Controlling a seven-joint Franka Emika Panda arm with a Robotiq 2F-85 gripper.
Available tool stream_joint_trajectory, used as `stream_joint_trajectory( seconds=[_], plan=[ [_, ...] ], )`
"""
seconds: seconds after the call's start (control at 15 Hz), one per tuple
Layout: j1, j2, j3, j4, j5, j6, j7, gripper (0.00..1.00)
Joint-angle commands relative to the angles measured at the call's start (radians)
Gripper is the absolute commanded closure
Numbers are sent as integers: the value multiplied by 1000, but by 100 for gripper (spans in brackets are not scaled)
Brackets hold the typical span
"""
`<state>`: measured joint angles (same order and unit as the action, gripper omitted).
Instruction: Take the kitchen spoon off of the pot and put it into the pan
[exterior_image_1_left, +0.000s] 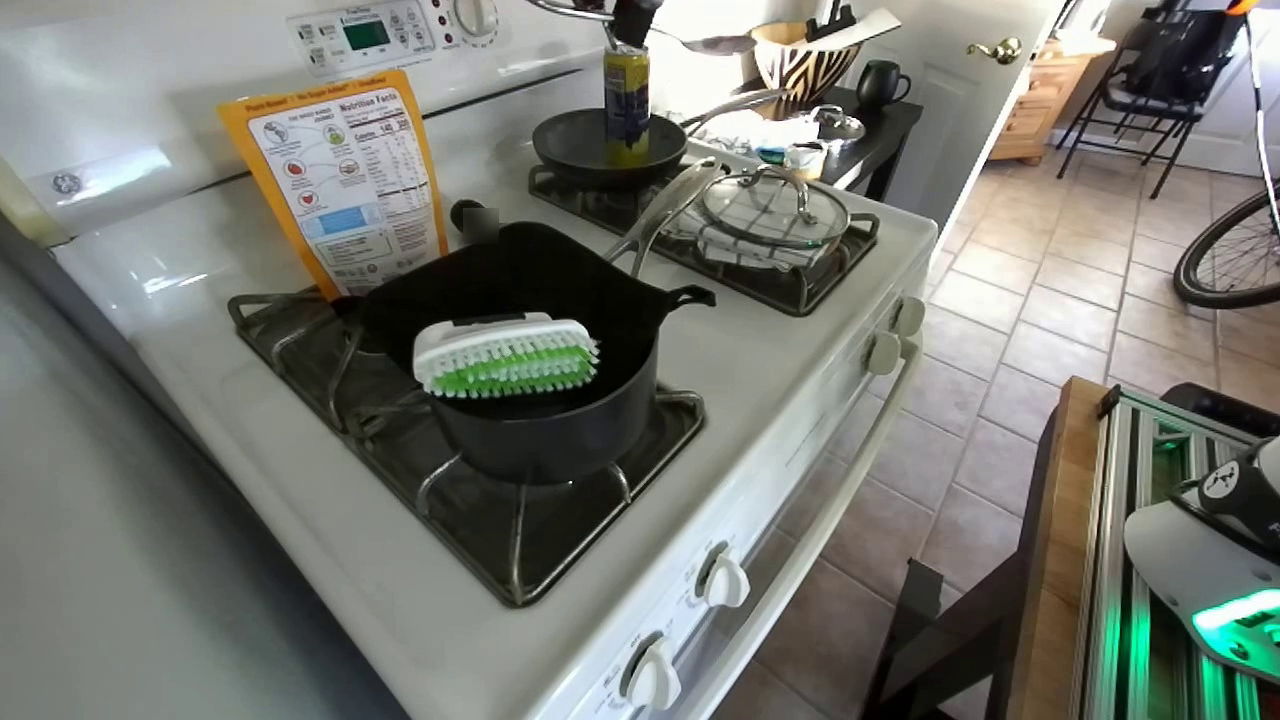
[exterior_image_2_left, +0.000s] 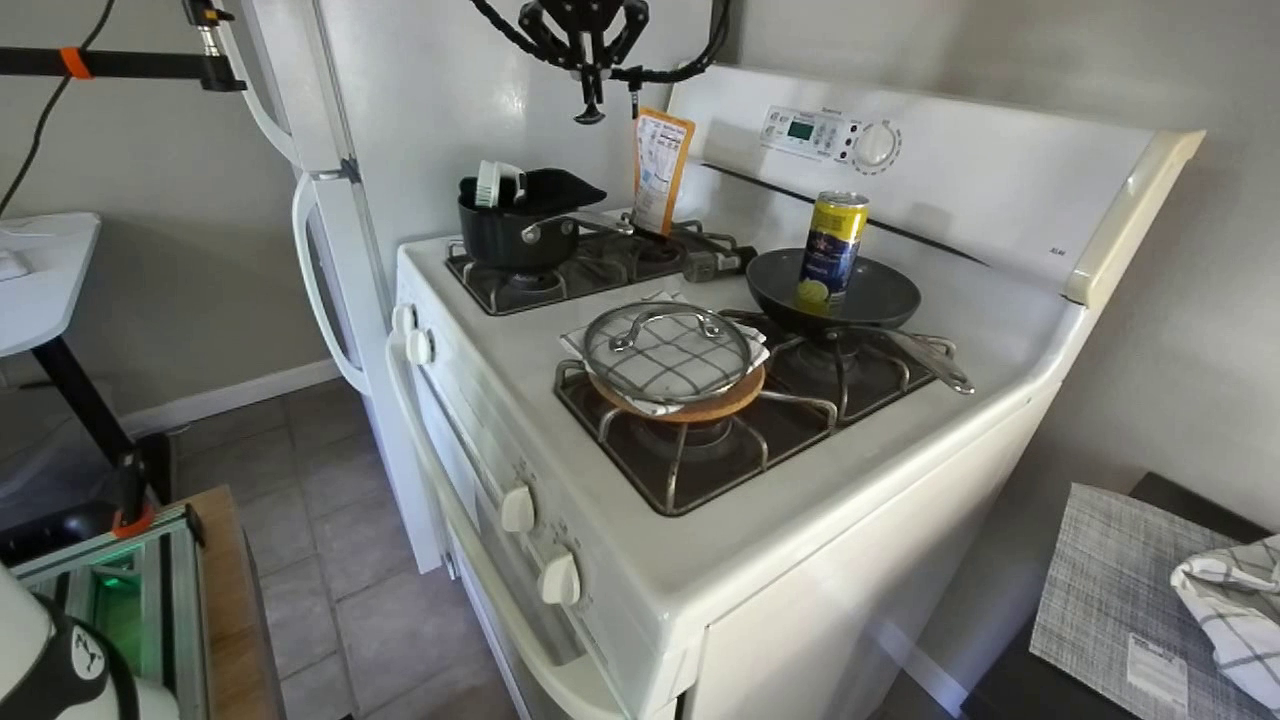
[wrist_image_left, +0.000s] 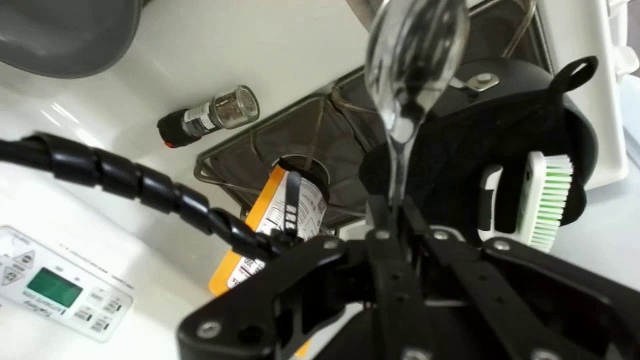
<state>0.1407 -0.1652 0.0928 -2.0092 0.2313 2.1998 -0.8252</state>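
The metal spoon is pinched between the fingertips of my gripper in the wrist view, bowl pointing away. My gripper is high above the stove in both exterior views. The spoon also shows beside it in an exterior view. The deep black pot stands on a burner; it also shows and in the wrist view. The spoon is apart from it. The shallow black pan sits on a back burner; only its edge shows in the wrist view.
A yellow and blue can stands in the pan. A white and green brush lies in the pot. An orange-edged pouch stands behind the pot. A glass lid rests on a front burner. A grinder bottle lies between burners.
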Motion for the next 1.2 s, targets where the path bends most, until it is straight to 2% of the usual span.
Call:
stream_joint_trajectory(
  seconds=[0.0, 0.07, 0.27, 0.53, 0.87, 1.0, 1.13],
  plan=[
    [8, -4, -11, -3, -3, 1, 3, 92],
    [11, -6, -10, -7, -3, 4, 7, 98],
    [-19, 11, -25, -8, -70, 94, 31, 98],
    [-76, 48, -74, 16, -218, 172, 14, 98],
    [-100, 140, -136, 122, -112, 91, -225, 98],
    [-121, 197, -133, 159, -179, 146, -180, 98],
    [-129, 250, -122, 181, -192, 193, -146, 98]
  ],
)
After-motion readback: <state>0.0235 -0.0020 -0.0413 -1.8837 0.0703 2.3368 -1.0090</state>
